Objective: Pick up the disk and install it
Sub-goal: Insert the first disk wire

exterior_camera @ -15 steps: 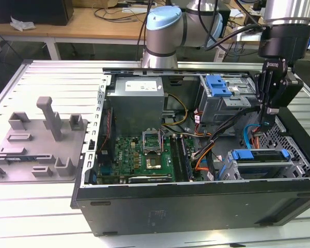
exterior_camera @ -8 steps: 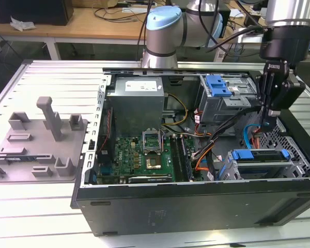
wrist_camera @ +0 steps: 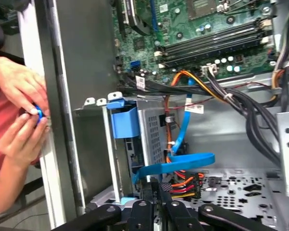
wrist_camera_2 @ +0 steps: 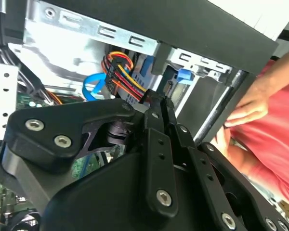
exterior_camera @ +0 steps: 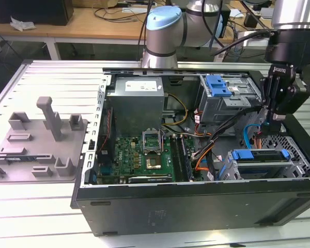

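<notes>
Black linkage bars of the gripper crowd the foreground in both wrist views. Its two slim fingers are drawn together at the tips, with no gap to speak of. They end right at a black connector on a bundle of red, yellow and orange wires; whether they pinch it I cannot tell.

In the exterior view the disk lies flat in the low drive bay at the corner of the computer case on the exterior view's right. Its blue bracket runs along its far edge. It sits apart from the gripper, which hangs just behind it among the cables.

A flat blue cable loops just beside the fingertips. Further back stands an upper drive cage topped with a blue plastic piece. The green motherboard fills the middle of the case, with the grey power-supply box behind it.

Outside the case wall, a person's two hands hold a small blue part between their fingertips. A grey fixture plate rests on the slatted table at the exterior view's left.
</notes>
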Motion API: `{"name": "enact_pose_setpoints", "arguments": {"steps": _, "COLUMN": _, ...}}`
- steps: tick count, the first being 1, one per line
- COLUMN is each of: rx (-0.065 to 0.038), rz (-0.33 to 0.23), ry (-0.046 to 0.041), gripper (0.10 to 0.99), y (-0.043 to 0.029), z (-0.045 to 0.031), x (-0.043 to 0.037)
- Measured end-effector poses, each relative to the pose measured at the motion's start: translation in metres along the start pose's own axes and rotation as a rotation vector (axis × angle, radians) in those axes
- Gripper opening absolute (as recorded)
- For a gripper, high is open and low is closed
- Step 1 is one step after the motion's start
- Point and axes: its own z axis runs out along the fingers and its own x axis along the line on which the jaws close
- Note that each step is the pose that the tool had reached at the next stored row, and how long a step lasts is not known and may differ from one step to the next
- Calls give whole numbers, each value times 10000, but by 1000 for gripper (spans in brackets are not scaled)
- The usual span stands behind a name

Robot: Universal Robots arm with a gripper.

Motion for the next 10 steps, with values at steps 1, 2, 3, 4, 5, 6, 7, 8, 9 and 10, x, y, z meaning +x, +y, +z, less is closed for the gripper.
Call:
{"name": "enact_pose_setpoints", "arguments": {"steps": 1, "rx": -2, "rz": 11, "ry": -163, "gripper": 165, "y": -2, "z": 6, "x": 17}}
{"name": "enact_pose_setpoints", "arguments": {"steps": 2, "rx": -15, "rz": 14, "ry": -301, "gripper": 165, "y": -8, "z": 11, "x": 55}}
{"name": "enact_pose_setpoints", "arguments": {"steps": 3, "rx": -19, "rz": 15, "ry": -326, "gripper": 165, "y": -12, "z": 17, "x": 80}}
{"name": "enact_pose_setpoints", "arguments": {"steps": 4, "rx": -21, "rz": 15, "ry": -343, "gripper": 165, "y": -15, "z": 23, "x": 104}}
{"name": "enact_pose_setpoints", "arguments": {"steps": 5, "rx": -25, "rz": 15, "ry": -370, "gripper": 165, "y": -17, "z": 30, "x": 136}}
{"name": "enact_pose_setpoints", "arguments": {"steps": 6, "rx": -34, "rz": 15, "ry": -436, "gripper": 165, "y": -17, "z": 36, "x": 165}}
{"name": "enact_pose_setpoints", "arguments": {"steps": 7, "rx": -45, "rz": 15, "ry": -506, "gripper": 165, "y": -16, "z": 40, "x": 181}}
{"name": "enact_pose_setpoints", "arguments": {"steps": 8, "rx": -76, "rz": 15, "ry": -714, "gripper": 165, "y": -13, "z": 52, "x": 217}}
{"name": "enact_pose_setpoints", "arguments": {"steps": 9, "rx": -88, "rz": 15, "ry": -798, "gripper": 165, "y": -13, "z": 57, "x": 232}}
{"name": "enact_pose_setpoints", "arguments": {"steps": 10, "rx": -101, "rz": 15, "ry": -885, "gripper": 165, "y": -14, "z": 62, "x": 249}}
